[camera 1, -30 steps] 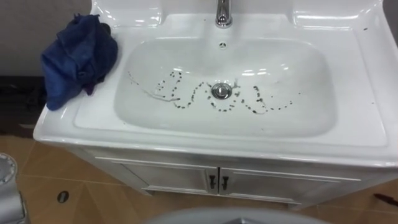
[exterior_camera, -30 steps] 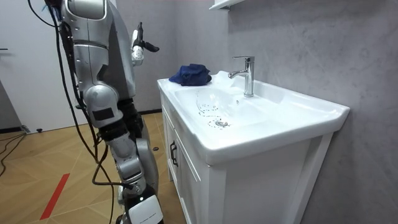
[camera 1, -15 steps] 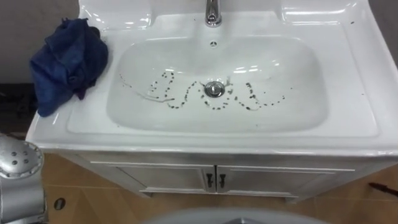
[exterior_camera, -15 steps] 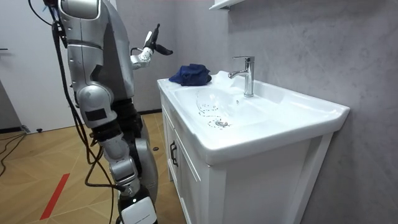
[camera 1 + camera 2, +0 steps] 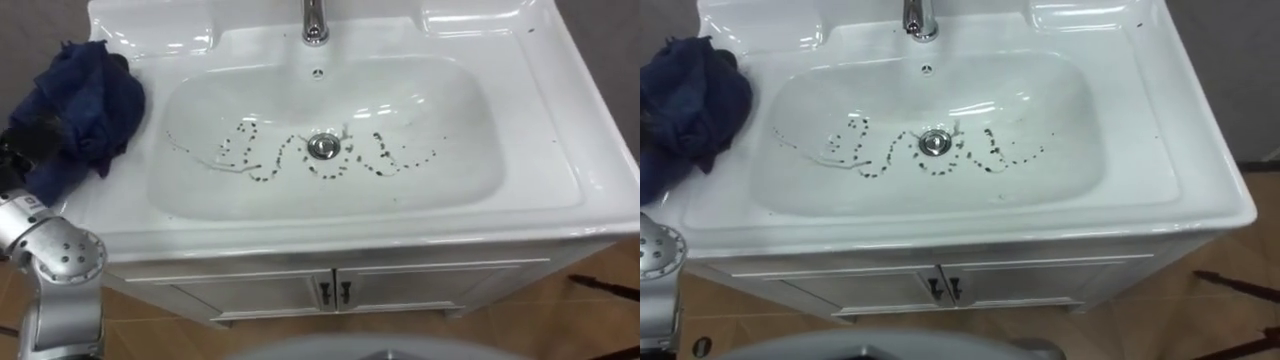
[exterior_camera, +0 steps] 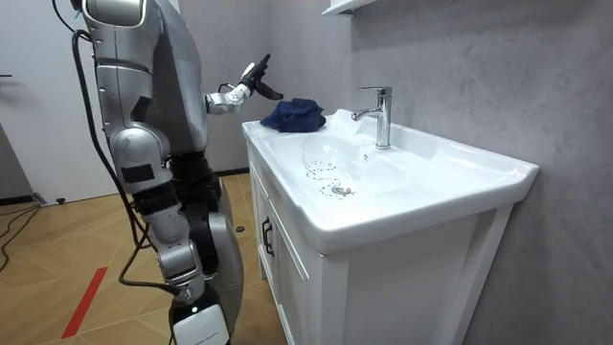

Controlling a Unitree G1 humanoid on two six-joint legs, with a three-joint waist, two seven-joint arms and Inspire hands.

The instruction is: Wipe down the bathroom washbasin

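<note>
The white basin [image 5: 440, 110] is dirty: little dark specks [image 5: 262, 176] run in a wavy line across its bottom, on both sides of the drain [image 5: 322, 146]. The faucet [image 5: 315, 20] is at the back of the basin. A blue cloth [image 5: 85, 105] lies crumpled on the basin's left rim (the robot's left). The robot stands in front of the basin, at about its middle. Its left hand [image 6: 255, 79] is up by the cloth, fingers straight and spread, holding nothing.

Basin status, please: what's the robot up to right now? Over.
Left hand open, raised beside blue cloth on left ledge of basin. Dark specks unwiped around drain. Nothing blocking.
</note>
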